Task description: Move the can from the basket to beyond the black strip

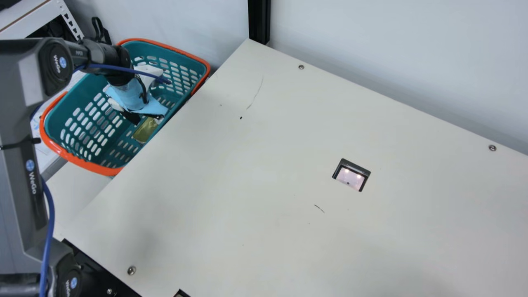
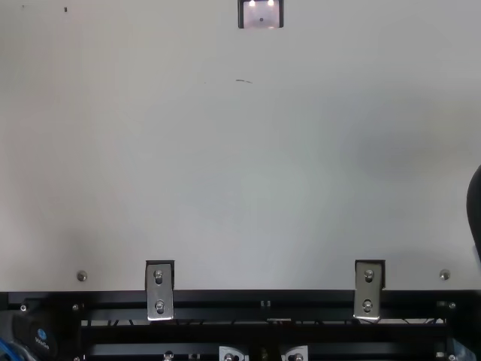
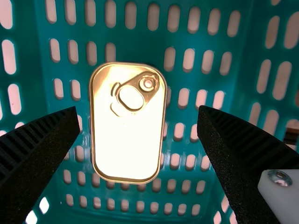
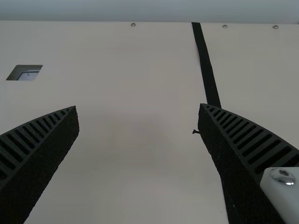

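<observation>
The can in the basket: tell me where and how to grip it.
Pinch the can by its two long sides, near the middle, probably best from above: it lies flat in the basket, ring-pull up, narrower across than long.

Teal basket [image 1: 78, 119] with rows of pale slots and an orange rim, shiny gold can [image 1: 145, 130], cream table [image 1: 264, 173] with small dark marks, black strip [image 4: 205, 65], grey arm [image 1: 24, 165] with blue-and-white badges, bright blue cable [image 1: 48, 222]
</observation>
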Controlling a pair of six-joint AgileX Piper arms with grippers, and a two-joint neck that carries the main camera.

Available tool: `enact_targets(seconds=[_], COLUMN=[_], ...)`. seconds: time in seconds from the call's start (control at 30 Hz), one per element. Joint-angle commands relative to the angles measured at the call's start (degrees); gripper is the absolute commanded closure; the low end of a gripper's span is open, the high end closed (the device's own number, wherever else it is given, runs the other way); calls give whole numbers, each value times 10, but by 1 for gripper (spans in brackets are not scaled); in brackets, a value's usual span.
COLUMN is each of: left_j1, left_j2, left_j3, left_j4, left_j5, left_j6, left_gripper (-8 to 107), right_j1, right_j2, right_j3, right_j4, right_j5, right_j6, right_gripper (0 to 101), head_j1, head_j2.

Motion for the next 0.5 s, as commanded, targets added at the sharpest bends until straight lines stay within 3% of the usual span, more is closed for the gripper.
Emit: enact_targets(seconds=[0.0,0.43,0.47], left_j1=[2,12,12], left_j2=[6,42,45], left_j3=[-4,-38,-40], left_j4=[1,-1,-3], left_j5=[0,1,2], left_j6=[0,22,25], left_gripper=[9,9,89], right_j1=[0,0,0], right_j2=[0,0,0], right_j3=[0,0,0], right_j4=[0,0,0], right_j5=[0,0,0], right_j6=[0,0,0], right_gripper=[0,0,0], head_j1=[-18,-18,-18], head_j2=[12,12,12])
